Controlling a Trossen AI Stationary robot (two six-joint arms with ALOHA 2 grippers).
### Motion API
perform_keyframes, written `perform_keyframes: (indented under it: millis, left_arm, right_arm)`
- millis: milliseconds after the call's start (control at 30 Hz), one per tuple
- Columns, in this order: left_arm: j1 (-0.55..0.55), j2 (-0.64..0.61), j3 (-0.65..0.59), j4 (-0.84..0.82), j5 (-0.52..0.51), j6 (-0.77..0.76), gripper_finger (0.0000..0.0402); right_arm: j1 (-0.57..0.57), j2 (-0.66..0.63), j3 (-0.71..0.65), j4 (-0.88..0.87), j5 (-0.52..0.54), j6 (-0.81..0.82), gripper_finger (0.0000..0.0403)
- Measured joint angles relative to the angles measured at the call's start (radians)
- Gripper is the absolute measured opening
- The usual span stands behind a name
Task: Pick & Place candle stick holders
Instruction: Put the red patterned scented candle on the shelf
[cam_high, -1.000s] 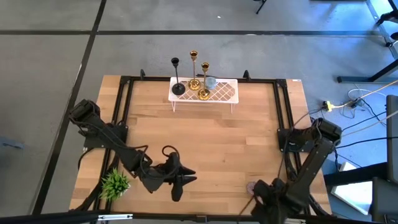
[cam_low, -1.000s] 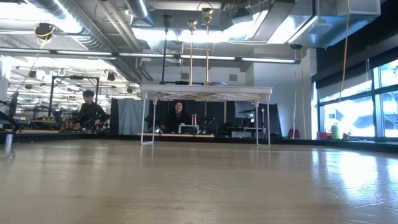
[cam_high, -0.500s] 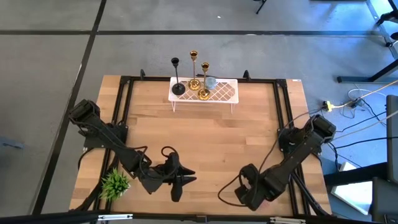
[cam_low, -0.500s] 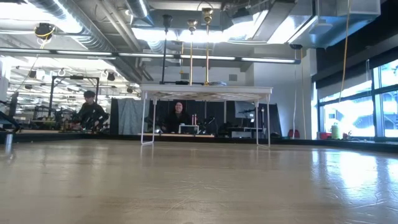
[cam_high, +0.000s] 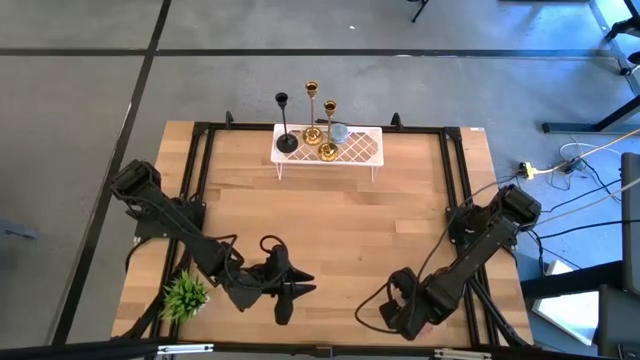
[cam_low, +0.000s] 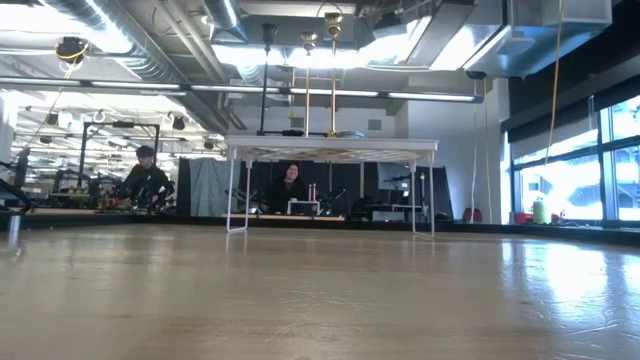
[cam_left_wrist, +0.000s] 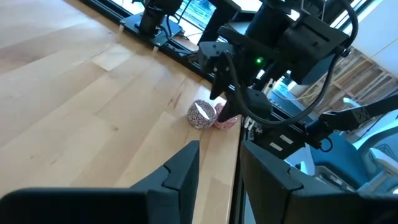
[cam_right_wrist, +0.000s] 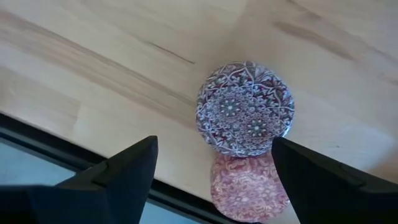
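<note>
Three candle stick holders stand on their round bases at the left end of a white lattice rack (cam_high: 355, 148) at the table's far middle: one black (cam_high: 284, 122) and two gold (cam_high: 311, 112) (cam_high: 329, 128). In the low view they rise above the rack (cam_low: 330, 150). My left gripper (cam_high: 296, 290) hovers open over the near middle of the table, well to the right of a green plant (cam_high: 185, 293). My right gripper (cam_right_wrist: 214, 180) points down, open, at the near edge right of centre, above two small round patterned pieces (cam_right_wrist: 244, 107) (cam_right_wrist: 247, 180). It touches neither.
A grey-blue round thing (cam_high: 340, 131) lies on the rack beside the gold holders. A black frame (cam_high: 200, 160) runs along the table's left, right and far sides. People sit in the room beyond the table (cam_low: 287, 185). Bare wood lies between the arms and the rack.
My right gripper has come from the near right corner toward the table's left along the near edge, sinking a little, and now hangs over the two round patterned pieces. The holders and my left arm have kept still.
</note>
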Motion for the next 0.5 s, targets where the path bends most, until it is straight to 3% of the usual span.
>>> perform_keyframes:
  millis: [300,500]
  left_arm:
    - [0.019,0.0,0.0,0.0,0.002,0.0,0.0113]
    - [0.045,0.0,0.0,0.0,0.01,0.001,0.0113]
  right_arm:
    - [0.0,0.0,-0.016,-0.033,-0.033,0.001,0.0319]
    - [0.0,0.0,-0.1,0.096,-0.076,0.017,0.0319]
